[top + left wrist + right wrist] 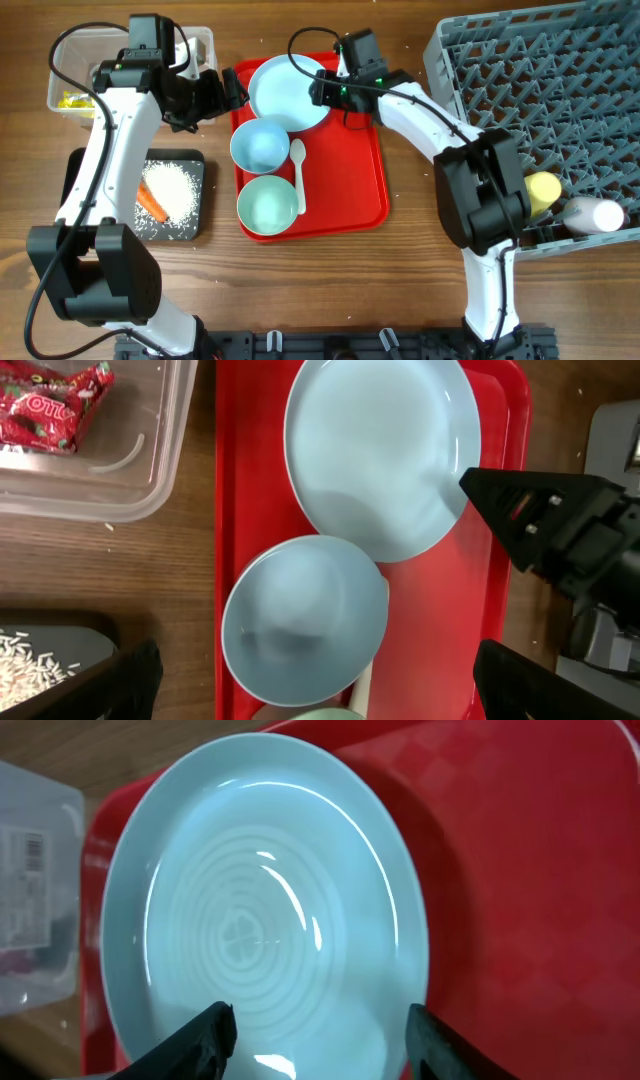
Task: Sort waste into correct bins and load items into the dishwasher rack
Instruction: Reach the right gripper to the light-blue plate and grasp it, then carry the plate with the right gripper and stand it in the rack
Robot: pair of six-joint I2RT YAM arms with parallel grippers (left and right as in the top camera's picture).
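Overhead view: I took the red tray (350, 170) at mid-table as my landmark for everything below.
left gripper (318, 652): it hung over the tray's left edge, and my wrist camera showed both fingers spread wide with nothing between them.
right gripper (320, 1015): it sat over the tray's far end with its jaws apart and empty, one finger on either side of the plate's right rim.
plate (288, 92): pale blue, it lay flat at the tray's far end, between my two grippers.
blue bowl (260, 145): it was on the tray, just beside the plate.
green bowl (267, 203): it was on the tray's near part, next to the blue bowl.
spoon (298, 175): white, it lay on the tray along the right of both bowls.
clear tub (75, 60): it stood left of the tray and held a red wrapper (50, 405) and a yellow wrapper (72, 99).
black tray (198, 162): it lay just left of the red tray and held rice (175, 190) and the carrot (152, 200).
rack (520, 80): it stood right of the tray, with the yellow cup (543, 190) and pink cup (595, 215) lying at its near edge.
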